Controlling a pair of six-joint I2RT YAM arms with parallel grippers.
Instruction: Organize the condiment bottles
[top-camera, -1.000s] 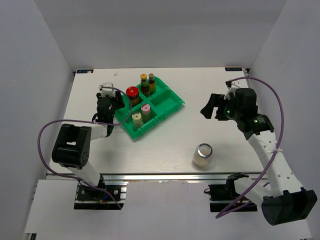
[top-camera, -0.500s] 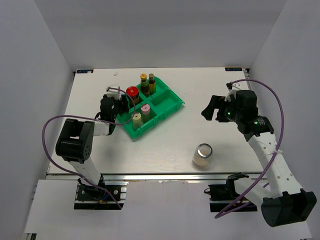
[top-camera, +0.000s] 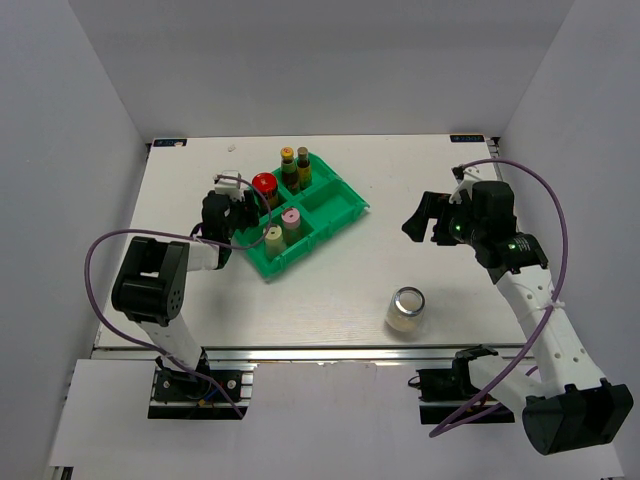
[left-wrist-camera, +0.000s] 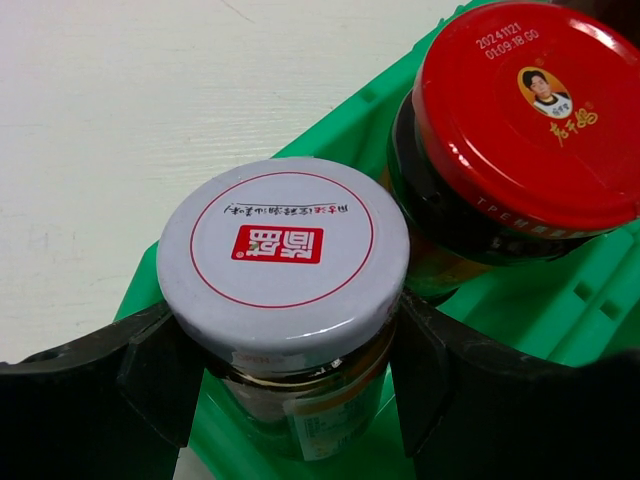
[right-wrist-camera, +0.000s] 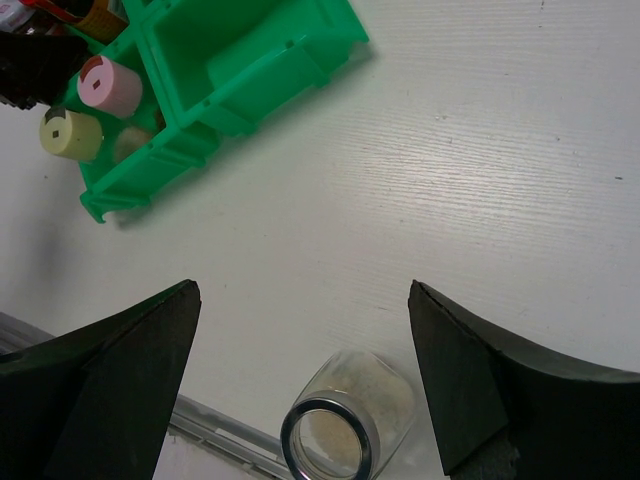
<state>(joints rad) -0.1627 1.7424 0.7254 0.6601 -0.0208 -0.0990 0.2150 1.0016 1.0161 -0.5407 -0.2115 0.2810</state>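
Note:
My left gripper (top-camera: 228, 203) (left-wrist-camera: 288, 372) is shut on the grey-lidded red-label jar (top-camera: 229, 180) (left-wrist-camera: 283, 250), holding it at the tray's left corner next to the red-capped dark jar (top-camera: 264, 184) (left-wrist-camera: 528, 110). The green tray (top-camera: 335, 205) (left-wrist-camera: 560, 310) also holds two slim dark sauce bottles (top-camera: 288, 160) (top-camera: 303, 158), the pink-lidded shaker (top-camera: 291, 216) (right-wrist-camera: 110, 85) and the yellow-lidded shaker (top-camera: 273, 234) (right-wrist-camera: 70, 135). The silver-lidded clear jar (top-camera: 406, 308) (right-wrist-camera: 350, 425) stands alone near the front edge. My right gripper (top-camera: 425, 215) (right-wrist-camera: 303, 300) is open and empty, raised above the table just behind the clear jar.
The tray's right-hand compartments (right-wrist-camera: 250, 40) hold nothing. The metal rail of the table's front edge (right-wrist-camera: 215, 440) runs close to the clear jar. White walls enclose the table on three sides.
My left gripper has lowered the grey-lidded jar at the tray's left corner, beside the red-capped jar. The right arm has hardly moved.

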